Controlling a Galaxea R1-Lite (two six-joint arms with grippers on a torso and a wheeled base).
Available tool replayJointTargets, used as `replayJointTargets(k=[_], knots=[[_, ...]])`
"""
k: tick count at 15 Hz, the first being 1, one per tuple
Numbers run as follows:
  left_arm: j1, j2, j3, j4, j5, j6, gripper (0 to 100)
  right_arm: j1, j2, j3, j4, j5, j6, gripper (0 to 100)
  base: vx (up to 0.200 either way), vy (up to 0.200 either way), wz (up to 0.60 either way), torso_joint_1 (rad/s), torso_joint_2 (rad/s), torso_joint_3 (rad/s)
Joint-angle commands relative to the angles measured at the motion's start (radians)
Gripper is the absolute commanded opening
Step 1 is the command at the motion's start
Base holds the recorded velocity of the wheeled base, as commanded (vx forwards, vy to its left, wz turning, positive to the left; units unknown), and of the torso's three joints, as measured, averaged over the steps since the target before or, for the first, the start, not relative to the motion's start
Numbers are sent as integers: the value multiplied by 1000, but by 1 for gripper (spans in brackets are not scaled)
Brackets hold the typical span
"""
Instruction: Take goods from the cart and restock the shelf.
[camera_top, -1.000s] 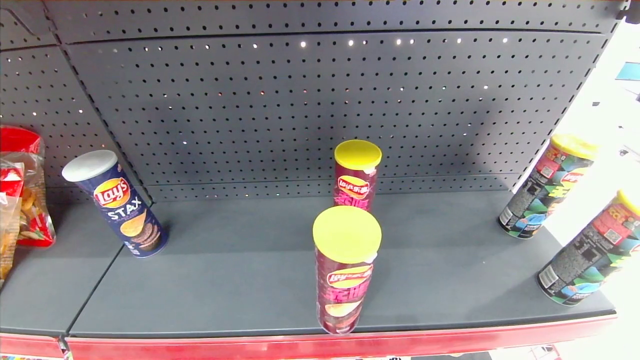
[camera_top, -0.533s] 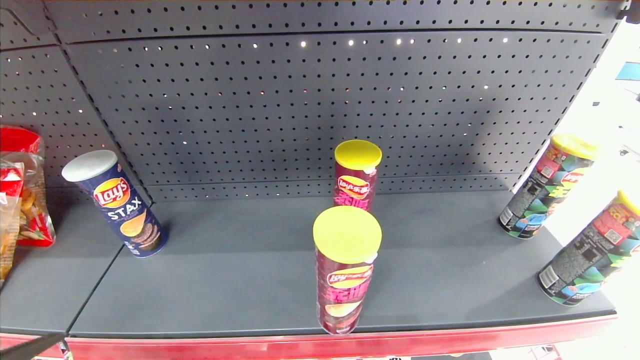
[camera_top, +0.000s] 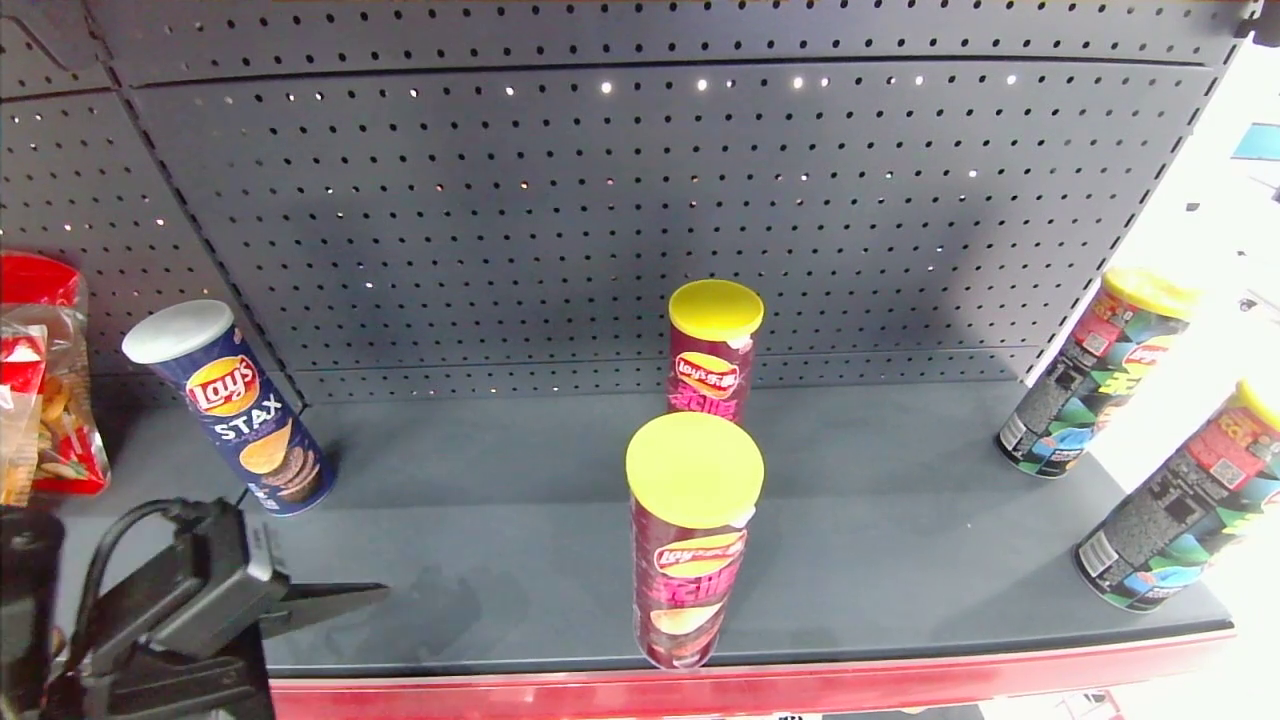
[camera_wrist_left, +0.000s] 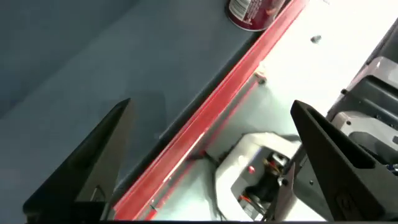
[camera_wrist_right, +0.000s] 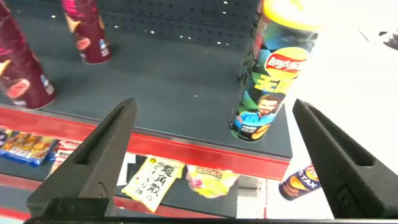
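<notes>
On the dark shelf (camera_top: 480, 520) two maroon chip cans with yellow lids stand in the middle, one at the front edge (camera_top: 690, 540) and one behind it (camera_top: 712, 350). A blue chip can (camera_top: 235, 410) with a white lid leans at the left. My left gripper (camera_top: 350, 600) hovers over the shelf's front left corner, below the blue can; the left wrist view shows it (camera_wrist_left: 210, 106) open and empty above the red shelf lip (camera_wrist_left: 217, 124). My right gripper (camera_wrist_right: 214, 104) is open and empty, facing the shelf's right end and a black chip can (camera_wrist_right: 273, 74).
Two black, colourful chip cans (camera_top: 1095, 375) (camera_top: 1180, 500) stand at the shelf's right end. Snack bags (camera_top: 40, 400) fill the far left. A pegboard wall (camera_top: 640, 220) backs the shelf. Packets (camera_wrist_right: 155, 177) and another can (camera_wrist_right: 298, 180) lie on a lower level.
My left gripper has moved into the head view at the lower left and now reaches over the shelf's front edge. The cans have not moved.
</notes>
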Motion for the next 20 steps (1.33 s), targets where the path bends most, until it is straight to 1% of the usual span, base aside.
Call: replayJointTargets(k=[1, 2, 4, 11, 14, 16, 20], knots=[[-34, 189, -42, -55, -5, -1, 100, -12, 5, 1, 0, 0, 0, 100, 0, 0, 0, 0, 0, 0], [-48, 240, -63, -86, -6, -1, 100, -16, 5, 7, 0, 1, 0, 100, 0, 0, 0, 0, 0, 0], [-62, 298, -88, -103, -6, 1, 100, -17, 5, 12, 0, 1, 0, 100, 0, 0, 0, 0, 0, 0], [-114, 431, -198, -103, -3, 5, 100, -17, 3, 10, 0, 0, 0, 100, 0, 0, 0, 0, 0, 0], [-132, 464, -209, -104, 3, 7, 100, -17, 0, 10, 0, 0, 0, 100, 0, 0, 0, 0, 0, 0], [-140, 484, -217, -109, 11, 7, 100, -17, 0, 7, 0, 0, 0, 100, 0, 0, 0, 0, 0, 0], [-141, 537, -261, -131, 31, 7, 100, -17, 0, 4, 0, 0, 0, 100, 0, 0, 0, 0, 0, 0]])
